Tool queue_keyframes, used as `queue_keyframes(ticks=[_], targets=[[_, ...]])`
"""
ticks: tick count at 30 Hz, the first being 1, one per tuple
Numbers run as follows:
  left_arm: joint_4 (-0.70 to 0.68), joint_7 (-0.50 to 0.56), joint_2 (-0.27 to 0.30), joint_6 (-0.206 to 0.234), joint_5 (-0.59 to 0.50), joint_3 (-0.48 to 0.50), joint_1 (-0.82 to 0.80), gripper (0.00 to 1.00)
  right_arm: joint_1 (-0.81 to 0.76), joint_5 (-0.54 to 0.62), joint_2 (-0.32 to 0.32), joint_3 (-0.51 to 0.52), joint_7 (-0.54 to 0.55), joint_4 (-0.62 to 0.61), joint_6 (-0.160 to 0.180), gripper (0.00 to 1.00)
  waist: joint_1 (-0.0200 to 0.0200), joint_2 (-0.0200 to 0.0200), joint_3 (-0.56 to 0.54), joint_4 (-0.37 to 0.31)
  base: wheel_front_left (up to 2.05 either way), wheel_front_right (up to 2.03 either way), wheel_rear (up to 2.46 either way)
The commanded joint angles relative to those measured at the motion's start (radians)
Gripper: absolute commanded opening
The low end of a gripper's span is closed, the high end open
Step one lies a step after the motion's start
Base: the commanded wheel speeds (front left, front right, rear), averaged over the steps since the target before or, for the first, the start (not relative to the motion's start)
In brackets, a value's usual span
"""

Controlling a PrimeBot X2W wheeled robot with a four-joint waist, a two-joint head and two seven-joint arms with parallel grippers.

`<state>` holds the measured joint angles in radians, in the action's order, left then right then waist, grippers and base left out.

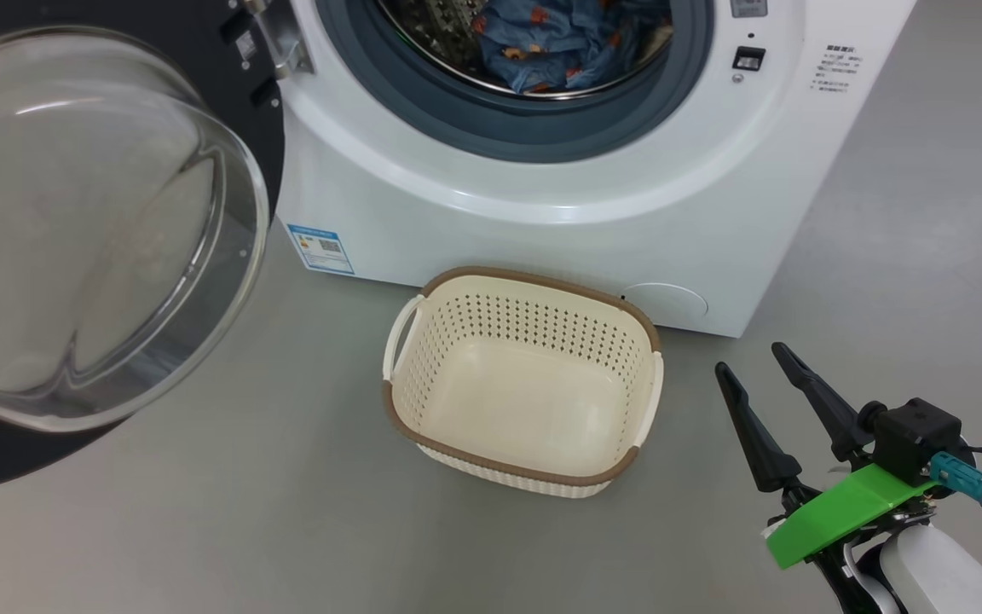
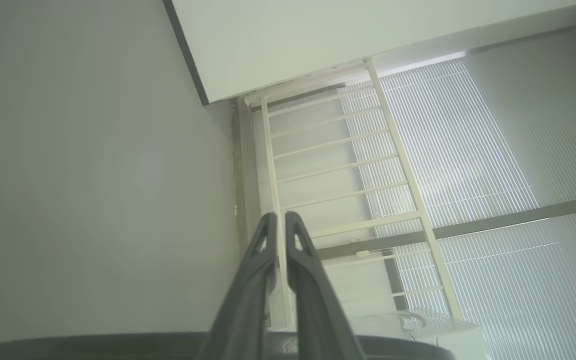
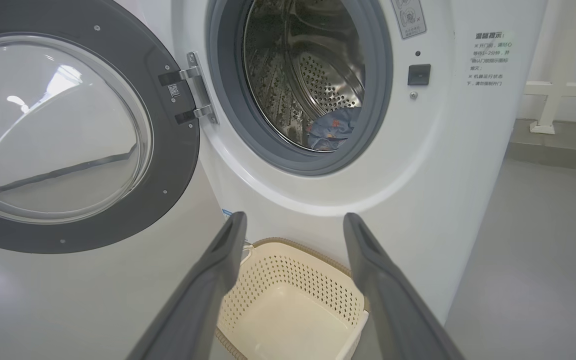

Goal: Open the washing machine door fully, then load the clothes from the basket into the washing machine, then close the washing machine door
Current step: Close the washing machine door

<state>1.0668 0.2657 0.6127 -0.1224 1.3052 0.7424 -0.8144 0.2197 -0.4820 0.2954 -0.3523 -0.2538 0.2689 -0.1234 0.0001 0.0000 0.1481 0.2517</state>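
Clothes: one blue bundle, possibly several garments, lying in the drum of the single washing machine. One washing machine door, swung open at left. One basket on the floor, just before the machine. Right claw released; left claw clenched, fingers together.

Door aside, drum mouth unobstructed

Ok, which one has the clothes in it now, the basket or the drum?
The steel drum: the blue printed clothes lie inside it. The cream basket on the floor in front of the washing machine is empty, its bare bottom showing.
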Motion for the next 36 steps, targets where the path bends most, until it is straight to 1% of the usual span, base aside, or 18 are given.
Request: queue_keyframes(ticks=[1,9,14,22,26,30,36], targets=[[-0.012,0.014,0.081,-0.001,0.007,0.004,-0.019,0.00,0.026,0.017,0.014,-0.014,-0.008,-0.024,-0.007,1.00,-0.0001,0.0000,0.009,-0.009,0.00,0.00,0.00],[0.075,0.039,0.117,-0.002,-0.009,-0.025,-0.067,0.00,0.039,0.023,0.011,-0.023,-0.008,-0.024,-0.007,1.00,-0.0001,0.0000,0.028,-0.027,0.00,0.00,0.00],[0.116,0.103,0.134,-0.004,-0.024,-0.058,-0.078,0.00,0.042,0.026,0.013,-0.020,-0.008,-0.024,-0.007,1.00,-0.0001,0.0000,0.035,-0.041,0.00,0.00,0.00],[0.135,0.166,0.135,-0.006,-0.040,-0.094,-0.087,0.00,0.041,0.029,0.009,-0.017,-0.008,-0.023,-0.007,1.00,-0.0001,0.0000,0.040,-0.041,0.00,0.00,0.00],[0.128,0.233,0.125,-0.007,-0.056,-0.131,-0.087,0.00,0.046,0.031,0.008,-0.016,-0.008,-0.023,-0.007,1.00,-0.0001,0.0000,0.046,-0.035,0.00,0.00,0.00],[0.084,0.289,0.118,-0.008,-0.075,-0.173,-0.065,0.00,0.048,0.032,0.006,-0.012,-0.008,-0.021,-0.007,1.00,-0.0001,0.0000,0.049,-0.030,0.00,0.00,0.00],[0.010,0.400,0.100,-0.008,-0.057,-0.203,-0.017,0.00,0.045,0.027,-0.001,-0.007,-0.008,-0.011,-0.007,1.00,-0.0001,0.0000,0.035,-0.019,0.00,0.00,0.00]])
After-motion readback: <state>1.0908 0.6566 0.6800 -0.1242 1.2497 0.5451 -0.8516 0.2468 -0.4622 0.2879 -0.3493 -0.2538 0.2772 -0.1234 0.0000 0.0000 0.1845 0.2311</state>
